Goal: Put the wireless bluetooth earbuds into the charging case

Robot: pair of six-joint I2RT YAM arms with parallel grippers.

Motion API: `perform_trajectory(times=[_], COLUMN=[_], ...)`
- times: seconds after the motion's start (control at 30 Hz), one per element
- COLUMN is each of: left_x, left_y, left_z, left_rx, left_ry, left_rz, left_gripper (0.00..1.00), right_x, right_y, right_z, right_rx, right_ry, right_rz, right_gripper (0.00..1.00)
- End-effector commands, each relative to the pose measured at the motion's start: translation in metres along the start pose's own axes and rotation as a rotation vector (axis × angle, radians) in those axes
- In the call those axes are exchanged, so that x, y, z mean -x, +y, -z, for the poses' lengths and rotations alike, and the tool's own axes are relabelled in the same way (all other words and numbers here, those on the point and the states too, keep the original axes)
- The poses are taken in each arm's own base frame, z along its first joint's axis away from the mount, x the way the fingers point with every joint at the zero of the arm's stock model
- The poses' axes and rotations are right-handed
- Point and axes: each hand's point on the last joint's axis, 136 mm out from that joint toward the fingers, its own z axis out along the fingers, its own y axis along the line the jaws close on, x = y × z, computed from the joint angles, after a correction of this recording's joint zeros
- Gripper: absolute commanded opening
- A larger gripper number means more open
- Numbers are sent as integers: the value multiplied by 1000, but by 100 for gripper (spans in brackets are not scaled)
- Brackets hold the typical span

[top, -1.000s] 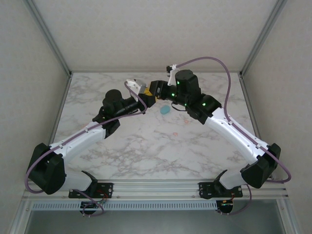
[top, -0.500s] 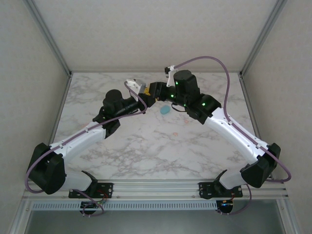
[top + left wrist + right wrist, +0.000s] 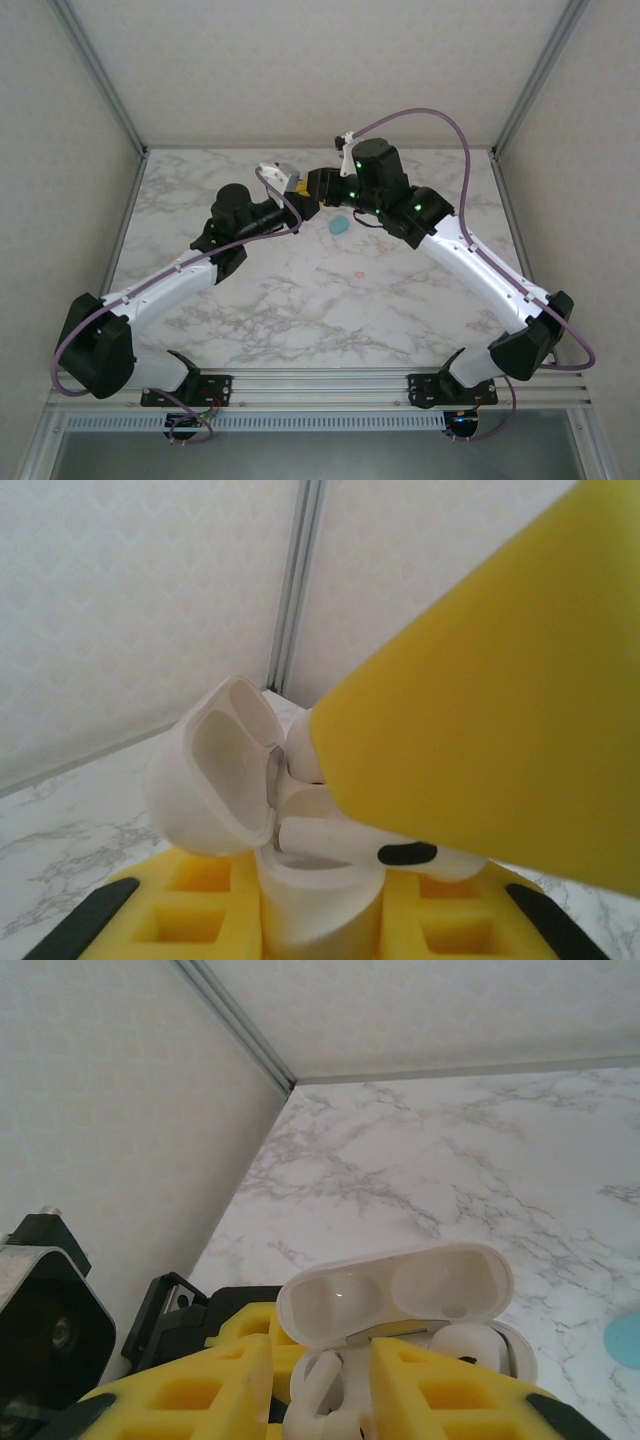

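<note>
Over the far middle of the table my left gripper [image 3: 298, 192] is shut on the white charging case [image 3: 320, 900], which stands upright between its yellow fingers with the lid [image 3: 210, 775] swung open. My right gripper [image 3: 318, 188] meets it from the right, part open around a white earbud [image 3: 335, 1395] right at the case's mouth. In the left wrist view that earbud [image 3: 400, 842] lies across the case opening under the right gripper's yellow finger [image 3: 480, 710]. A second white earbud [image 3: 470, 1345] sits in the case's right-hand well below the open lid [image 3: 400, 1290].
A pale teal piece [image 3: 339, 225] lies on the marble table [image 3: 300, 310] just below the grippers, with small pinkish pieces [image 3: 357, 273] nearer the front. Enclosure walls and metal posts [image 3: 295, 590] stand close behind the case.
The right arm's wrist and cable have shifted slightly up and left, the gripper staying at the case. The left arm and case hold still.
</note>
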Motion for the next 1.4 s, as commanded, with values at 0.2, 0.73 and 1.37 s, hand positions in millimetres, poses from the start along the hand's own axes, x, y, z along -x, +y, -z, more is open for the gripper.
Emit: perform_trajectory(times=[0.2, 0.73, 1.37], left_x=[30, 25, 23], left_y=[-25, -28, -25], left_z=[3, 6, 7], left_rx=[-103, -116, -99], left_ry=[-75, -59, -67], left_rz=[-63, -50, -44], left_gripper=[0, 0, 0], right_x=[0, 14, 22], right_y=[3, 11, 1], right_z=[-1, 2, 37], right_rx=[-21, -17, -81], right_ry=[25, 7, -39], right_rz=[26, 54, 176], right_gripper=[27, 30, 40])
